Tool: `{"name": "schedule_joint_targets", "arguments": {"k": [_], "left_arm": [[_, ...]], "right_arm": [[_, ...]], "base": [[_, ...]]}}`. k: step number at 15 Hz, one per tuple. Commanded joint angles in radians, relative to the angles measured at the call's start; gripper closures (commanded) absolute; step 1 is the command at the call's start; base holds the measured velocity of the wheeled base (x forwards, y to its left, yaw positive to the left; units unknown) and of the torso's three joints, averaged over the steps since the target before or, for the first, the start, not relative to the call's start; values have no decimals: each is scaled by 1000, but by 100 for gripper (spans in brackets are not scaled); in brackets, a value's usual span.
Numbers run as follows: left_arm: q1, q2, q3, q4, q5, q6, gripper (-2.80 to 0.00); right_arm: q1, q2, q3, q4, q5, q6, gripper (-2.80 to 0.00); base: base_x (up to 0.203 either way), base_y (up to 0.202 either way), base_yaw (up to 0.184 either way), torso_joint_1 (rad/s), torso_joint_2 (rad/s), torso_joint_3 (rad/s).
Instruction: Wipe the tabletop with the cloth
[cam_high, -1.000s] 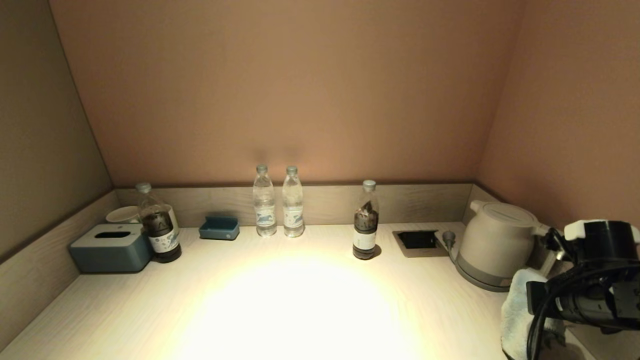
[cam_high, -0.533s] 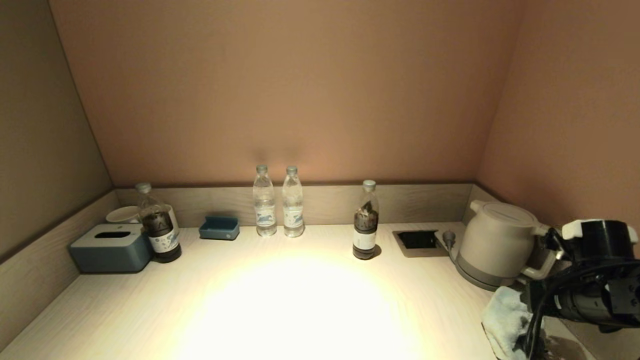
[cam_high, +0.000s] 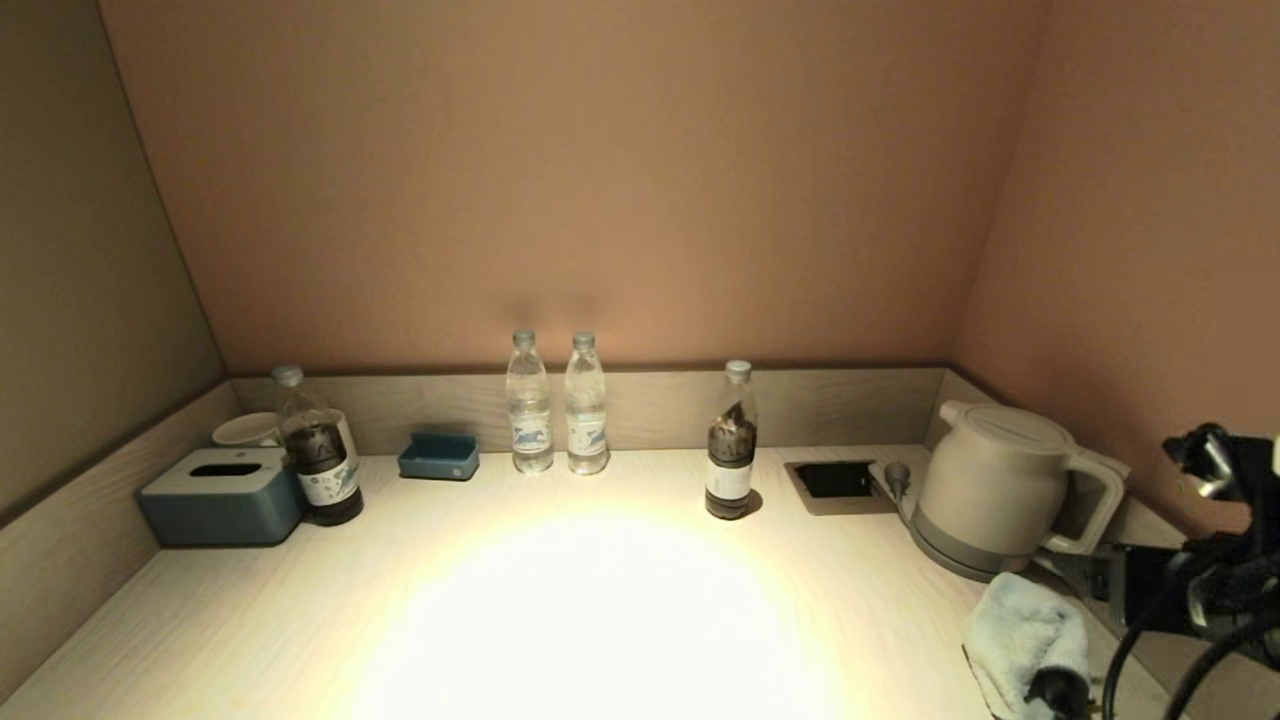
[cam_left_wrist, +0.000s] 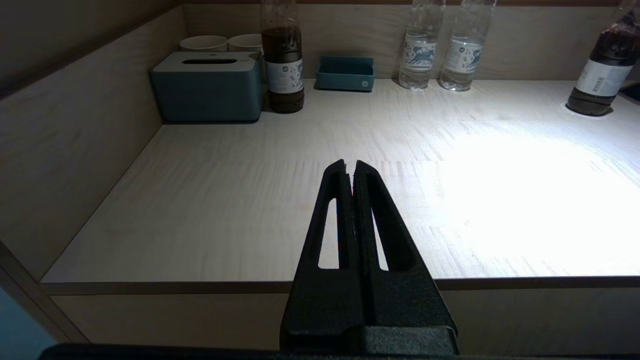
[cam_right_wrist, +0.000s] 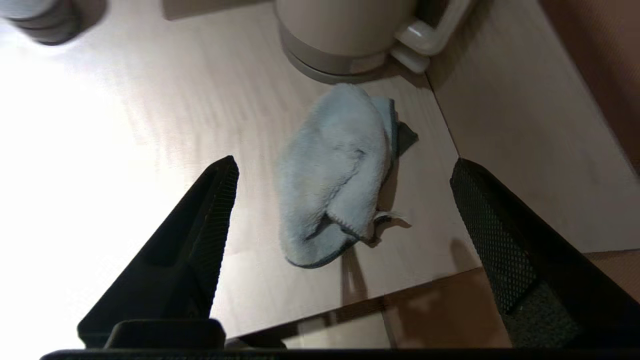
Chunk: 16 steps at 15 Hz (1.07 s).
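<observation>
Both fingers of the right gripper (cam_right_wrist: 345, 170) are standing wide apart and gripping nothing, hovering well above the cloth (cam_right_wrist: 335, 175), which is lying crumpled on the counter (cam_right_wrist: 125, 125) directly beneath the gap, with the kettle (cam_right_wrist: 350, 30) sitting just beyond it. Judging by this, the put-down step is done, so the next move is calling for withdrawing and leaving the cloth there. Meanwhile the left gripper (cam_left_wrist: 351, 172) is waiting pressed together, empty, at the counter's near edge.
</observation>
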<state>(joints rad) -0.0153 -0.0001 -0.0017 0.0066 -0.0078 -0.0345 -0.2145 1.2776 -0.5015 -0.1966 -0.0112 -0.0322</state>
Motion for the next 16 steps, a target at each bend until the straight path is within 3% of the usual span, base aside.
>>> {"name": "schedule_joint_targets", "arguments": {"k": [1, 2, 9, 16], "left_arm": [[0, 0, 0, 1, 0, -1, 0], [0, 0, 0, 1, 0, -1, 0], [0, 0, 0, 0, 0, -1, 0], [0, 0, 0, 0, 0, -1, 0]], "right_arm": [[2, -126, 29, -4, 246, -46, -214], [3, -130, 28, -4, 264, -48, 0], [1, -255, 58, -1, 323, -43, 0], [2, -600, 63, 66, 388, -43, 0]], "base": [[0, 0, 0, 0, 0, 0], [0, 0, 0, 0, 0, 0], [0, 0, 0, 0, 0, 0], [0, 0, 0, 0, 0, 0]]}}
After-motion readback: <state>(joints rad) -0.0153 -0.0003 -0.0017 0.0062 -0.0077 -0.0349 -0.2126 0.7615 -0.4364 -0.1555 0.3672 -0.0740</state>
